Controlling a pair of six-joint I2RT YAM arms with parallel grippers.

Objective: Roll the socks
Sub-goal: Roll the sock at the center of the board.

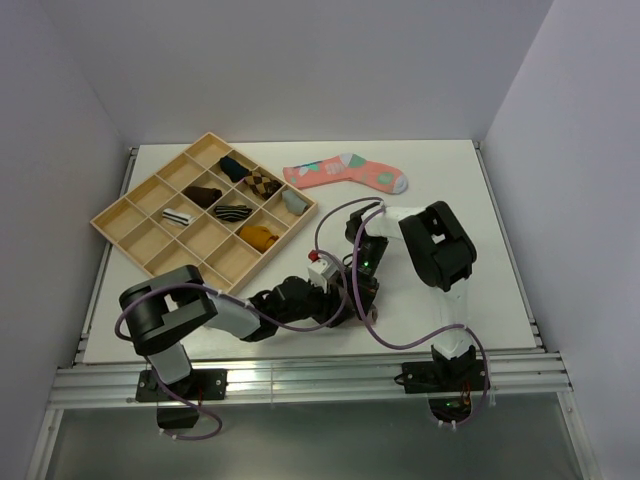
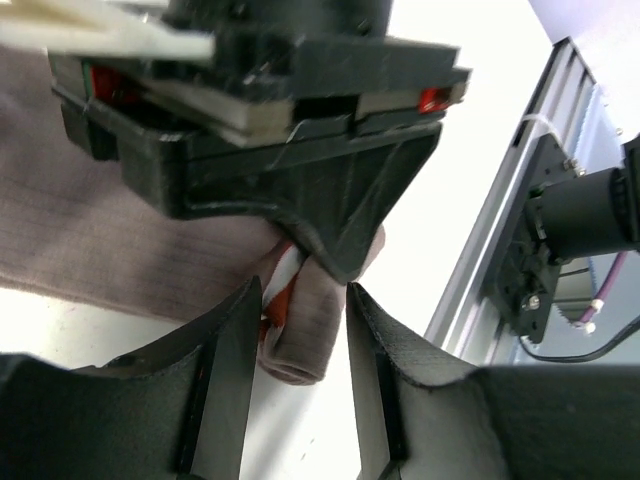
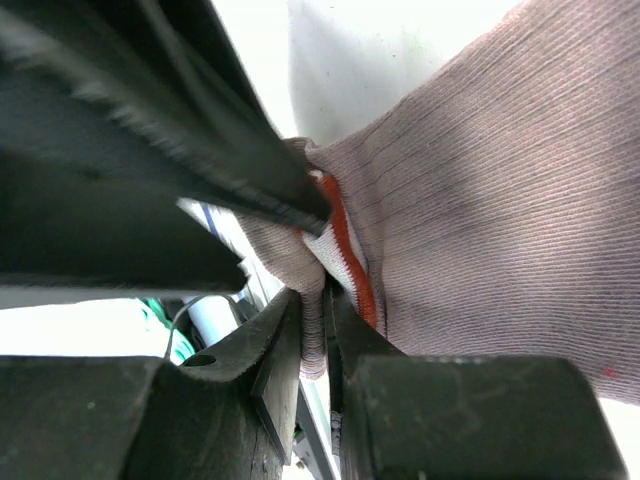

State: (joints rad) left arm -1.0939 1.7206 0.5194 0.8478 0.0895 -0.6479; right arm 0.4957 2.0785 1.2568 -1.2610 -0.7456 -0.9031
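Observation:
The taupe-brown sock [image 2: 110, 230] lies on the white table, its red-and-white striped cuff [image 2: 283, 285] folded over at the near end. My left gripper [image 2: 303, 290] is open, its fingers on either side of the folded cuff end. My right gripper [image 3: 312, 295] is shut on a fold of the same sock [image 3: 500, 200] next to the striped cuff [image 3: 345, 250]. In the top view both grippers, left [image 1: 335, 300] and right [image 1: 362, 283], meet near the table's front centre and hide the sock. The white ankle sock is out of view.
A wooden divided tray [image 1: 130, 215] holding several rolled socks stands at the back left. A coral-pink sock with teal patches [image 1: 345, 172] lies at the back centre. The aluminium rail [image 1: 300, 380] runs along the table's front edge, close to the grippers.

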